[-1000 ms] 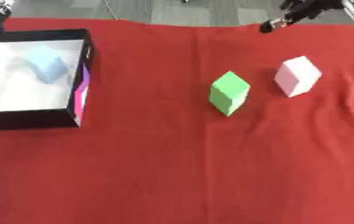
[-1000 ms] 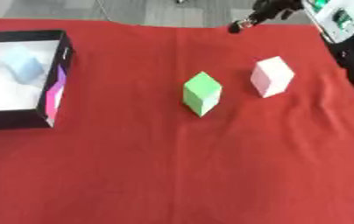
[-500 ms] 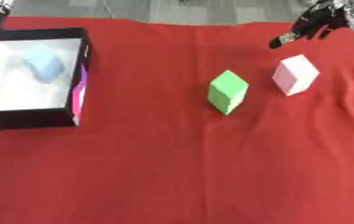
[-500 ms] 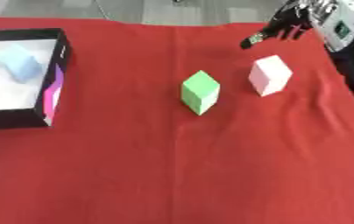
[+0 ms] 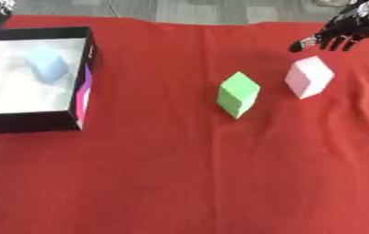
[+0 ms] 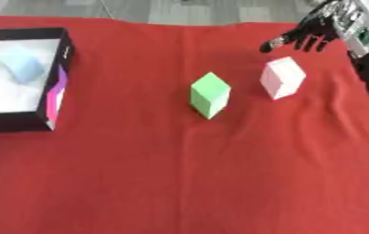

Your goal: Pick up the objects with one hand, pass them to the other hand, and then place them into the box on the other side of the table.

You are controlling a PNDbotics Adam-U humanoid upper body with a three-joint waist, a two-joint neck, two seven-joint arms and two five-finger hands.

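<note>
Pink block (image 5: 308,77), standing near the right edge of the red-covered surface (image 5: 180,173) with the green block (image 5: 237,94) just beside it toward the centre, is judged light, rigid and smooth-faced, best taken across two opposite flat faces rather than at its corners. Right hand (image 6: 309,33) is observed above and just beyond the pink block near the far right corner, fingers spread and angled downward, nothing held; contact is not seen.
</note>
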